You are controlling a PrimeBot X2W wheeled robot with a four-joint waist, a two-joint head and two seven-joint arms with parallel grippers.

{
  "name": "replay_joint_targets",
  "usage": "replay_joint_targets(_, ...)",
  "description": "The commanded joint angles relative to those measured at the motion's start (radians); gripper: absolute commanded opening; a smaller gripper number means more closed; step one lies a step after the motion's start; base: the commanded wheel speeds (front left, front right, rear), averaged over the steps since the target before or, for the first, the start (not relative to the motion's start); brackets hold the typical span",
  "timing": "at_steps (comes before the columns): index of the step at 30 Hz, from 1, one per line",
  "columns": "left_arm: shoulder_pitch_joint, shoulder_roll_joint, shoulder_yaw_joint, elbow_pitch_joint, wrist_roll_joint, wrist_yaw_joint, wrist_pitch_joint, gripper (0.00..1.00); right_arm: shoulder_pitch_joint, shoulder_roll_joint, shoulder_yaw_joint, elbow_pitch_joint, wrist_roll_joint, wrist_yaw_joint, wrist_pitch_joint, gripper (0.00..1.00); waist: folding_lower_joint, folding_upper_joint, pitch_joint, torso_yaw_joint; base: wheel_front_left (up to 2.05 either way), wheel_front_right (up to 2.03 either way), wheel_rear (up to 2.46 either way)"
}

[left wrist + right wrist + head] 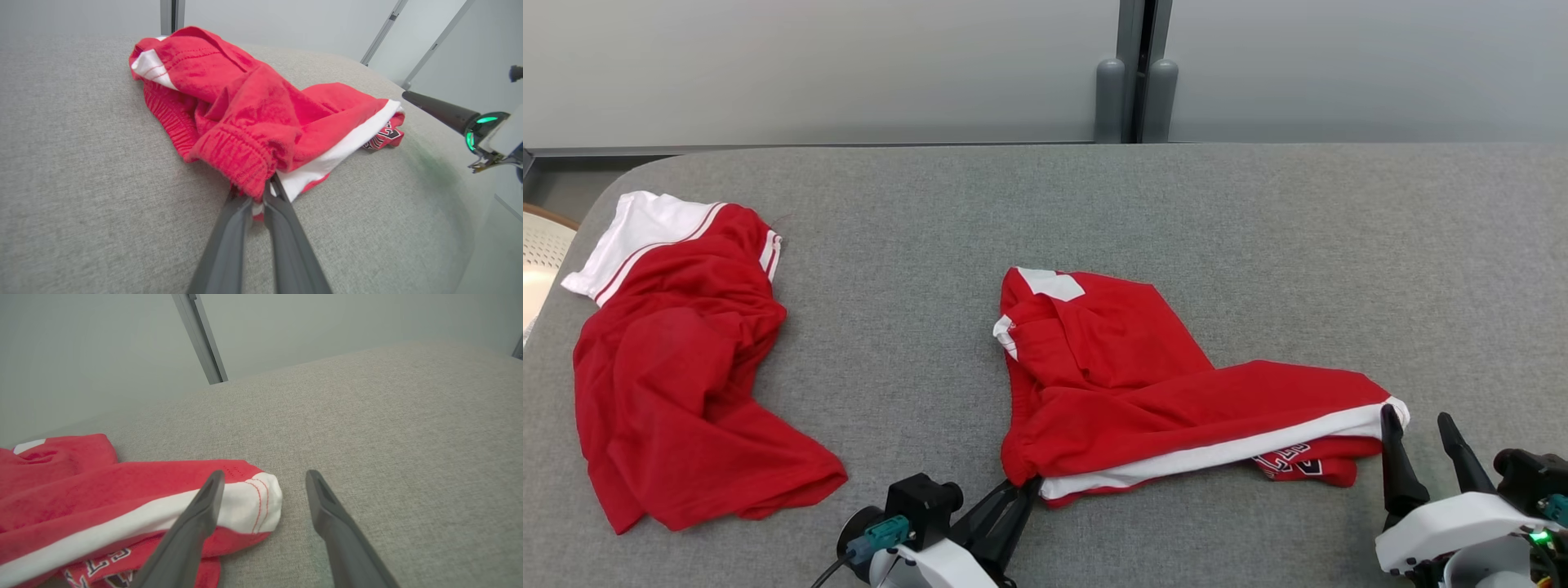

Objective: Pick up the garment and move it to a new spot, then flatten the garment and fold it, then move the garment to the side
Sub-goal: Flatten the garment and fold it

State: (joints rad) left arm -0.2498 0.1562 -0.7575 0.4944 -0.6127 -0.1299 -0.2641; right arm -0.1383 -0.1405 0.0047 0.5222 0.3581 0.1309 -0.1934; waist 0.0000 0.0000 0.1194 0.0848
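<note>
The left gripper (pixel 1023 488) is clamping the red shorts (pixel 1143 384) by their elastic waistband, while the right gripper (pixel 1415 415) is sitting, fingers wide apart, at their white-banded hem.

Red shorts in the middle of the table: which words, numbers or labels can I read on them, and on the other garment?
Black, white-edged lettering on the red shorts: half hidden under the white hem, cannot be read as a word.
On the other red garment: no text shows.
</note>
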Motion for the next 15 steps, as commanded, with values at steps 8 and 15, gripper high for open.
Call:
replay_joint_targets(8, -0.013, 0.001, 0.007, -0.005, 0.011, -0.001, 0.0, 0.0, -0.049, -0.007, 0.017, 0.052, 0.035, 0.0, 0.016, 1.0, 0.0, 0.0, 0.012, 0.005, 0.0, 0.0, 0.0)
replay_joint_targets(15, -0.018, 0.007, 0.004, -0.003, 0.014, -0.001, 0.0, 0.0, -0.074, -0.014, 0.046, 0.097, 0.071, 0.0, 0.026, 1.0, 0.0, 0.0, 0.02, 0.01, 0.0, 0.0, 0.0)
